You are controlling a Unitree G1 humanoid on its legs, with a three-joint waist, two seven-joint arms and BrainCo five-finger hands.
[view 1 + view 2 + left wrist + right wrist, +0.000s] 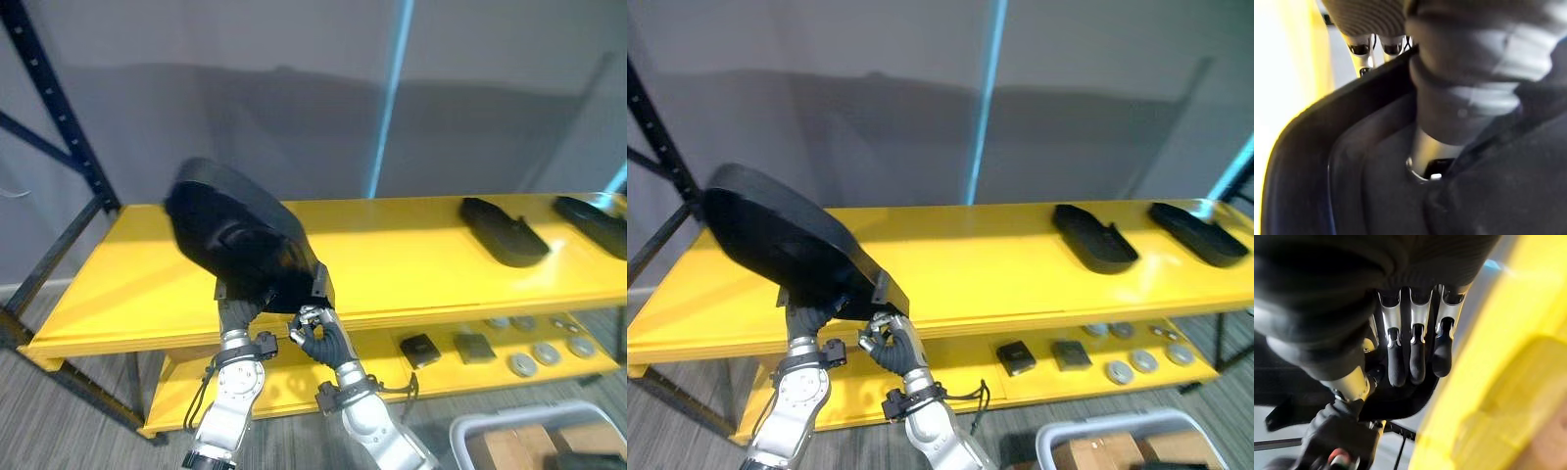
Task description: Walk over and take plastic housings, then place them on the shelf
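Black plastic housing (240, 240), a broad curved shell, hangs tilted over the front edge of the yellow top shelf (411, 257), left of centre and not yet set down. Beneath it the left hand (235, 315) grips the rim, its thumb inside the shell and its fingers (1362, 49) over the outer wall. Just to the right, the right hand (318, 338) curls its fingers (1417, 360) round the shell's lower corner. Farther right on the same board lie a second housing (505, 233) and, at the frame's right edge, a third housing (593, 223), both well apart from the carried one. On the lower shelf (294, 377), at lower right, sit two dark blocks (419, 348) and several grey discs (523, 364). A white bin (470, 429) shows in the bottom right corner. The placing step appears to be in hand. The next move calls for carrying the shell forward over bare board, levelling it, lowering it until it rests, then loosening both grips.
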